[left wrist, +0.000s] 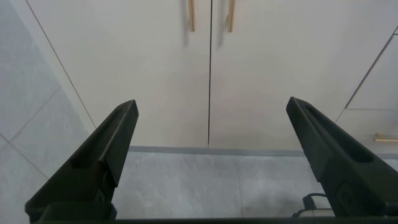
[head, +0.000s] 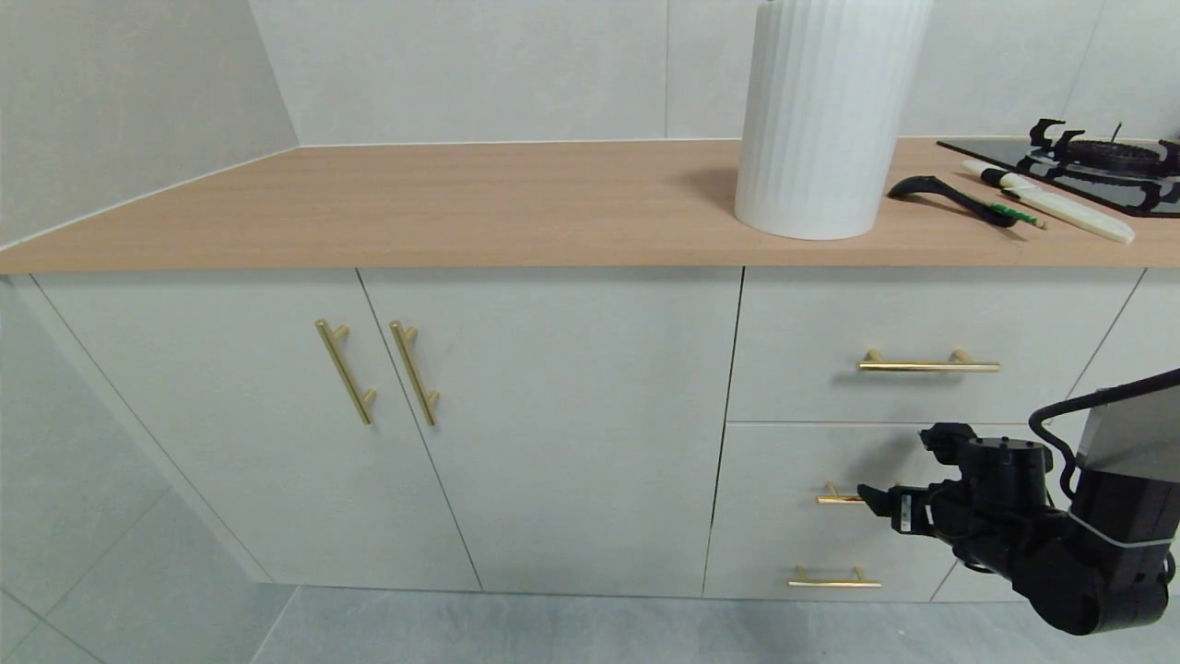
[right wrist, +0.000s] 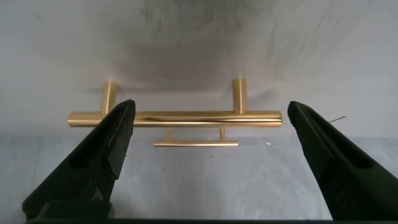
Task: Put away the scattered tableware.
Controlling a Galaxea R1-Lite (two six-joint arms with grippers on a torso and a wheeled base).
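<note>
Head view: a light wooden countertop [head: 461, 207] tops pale grey cabinets. On its right part stands a tall white ribbed cylindrical container [head: 820, 120]. Just beside it lie the scattered pieces: a black plastic spoon [head: 949, 196], a thin green-tipped stick [head: 1019, 218] touching the spoon's handle end, and a long white utensil with a black band [head: 1060, 205], its far end over the edge of the black gas hob [head: 1097, 161]. Below, two doors carry vertical brass bar handles [head: 346, 371], and a stack of three drawers sits to their right. The right gripper [head: 899, 475] is level with the middle drawer, in front of its brass bar handle [head: 837, 499], well below the tableware. The top drawer handle [head: 929, 366] and bottom drawer handle [head: 834, 582] are uncovered. Left wrist view: the left gripper [left wrist: 211, 109] has its fingers spread wide with nothing between them. It faces the seam of the two doors above a grey tiled floor [left wrist: 205, 180]. Right wrist view: the right gripper's fingers stand wide apart, the left one overlapping the middle handle's bar, the right one just past its end, holding nothing. Contact with the bar cannot be determined. The bottom handle shows beneath it.
</note>
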